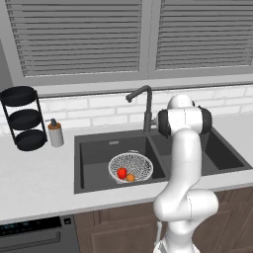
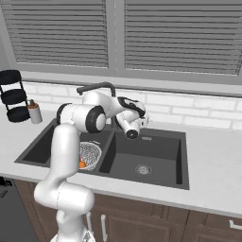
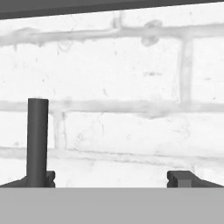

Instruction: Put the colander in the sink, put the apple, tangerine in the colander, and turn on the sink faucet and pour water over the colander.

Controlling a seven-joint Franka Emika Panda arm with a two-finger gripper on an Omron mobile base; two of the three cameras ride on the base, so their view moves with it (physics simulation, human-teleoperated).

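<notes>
A black three-tier round rack [image 1: 23,118] stands upright at the far left of a pale grey countertop [image 1: 34,183]. Just beside it, on its right, is a white pump bottle [image 1: 55,133]. Behind them runs a white brick backsplash [image 1: 94,109], with closed grey window blinds [image 1: 74,37] above. Dark wood cabinet doors [image 2: 156,224] sit under the counter.

So the count: one colander [image 1: 131,166], one apple [image 1: 121,173], one tangerine [image 1: 130,178], one sink [image 1: 94,159] with two basins, one faucet [image 1: 144,105], one pump bottle [image 1: 55,132], one black three-tier rack [image 1: 23,118], two window blinds [image 1: 74,34].
</notes>
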